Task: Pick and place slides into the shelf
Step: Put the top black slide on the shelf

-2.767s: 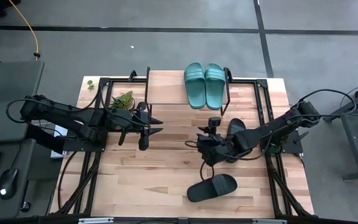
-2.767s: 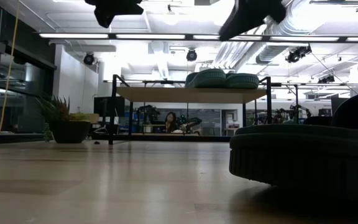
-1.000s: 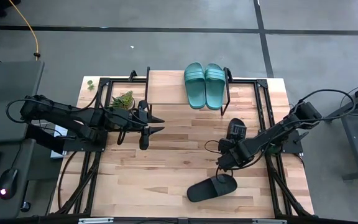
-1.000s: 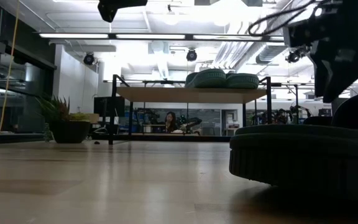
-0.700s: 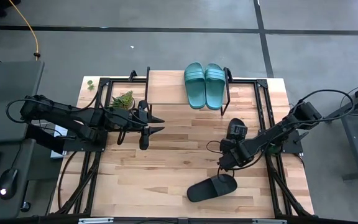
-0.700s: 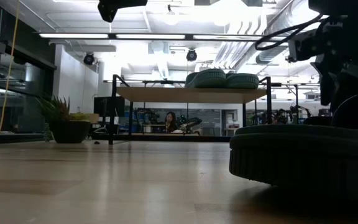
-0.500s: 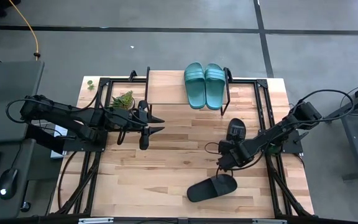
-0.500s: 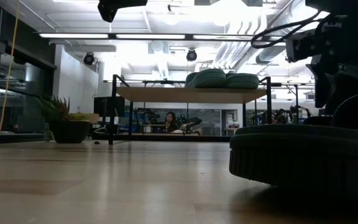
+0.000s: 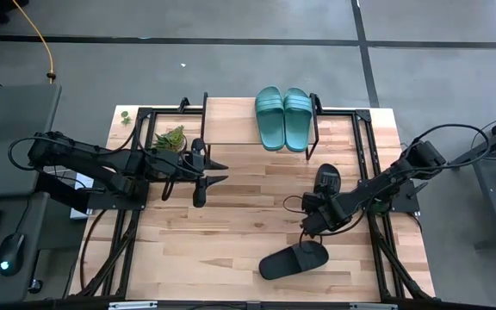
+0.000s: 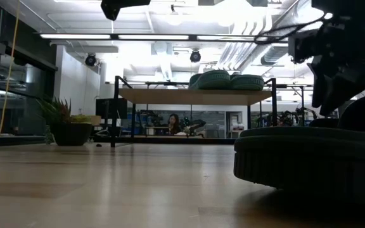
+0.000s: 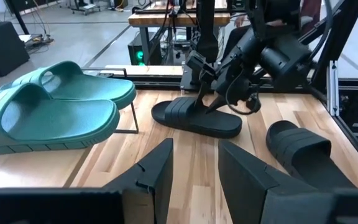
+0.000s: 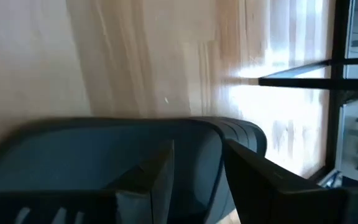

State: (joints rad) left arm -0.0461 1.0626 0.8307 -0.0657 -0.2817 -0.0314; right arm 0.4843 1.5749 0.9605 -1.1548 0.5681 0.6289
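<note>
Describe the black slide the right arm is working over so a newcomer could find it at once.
Start at the shelf along the table's far edge, carrying two teal-green slides. Come toward the right arm: the black slide lies there, just below the right pincer. Unlike the other black slide farther from the shelf, it lies almost lengthwise.

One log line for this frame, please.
shelf: two teal slides | table: two black slides | left gripper: open, empty, waiting | right gripper: open, over black slide nearer shelf
</note>
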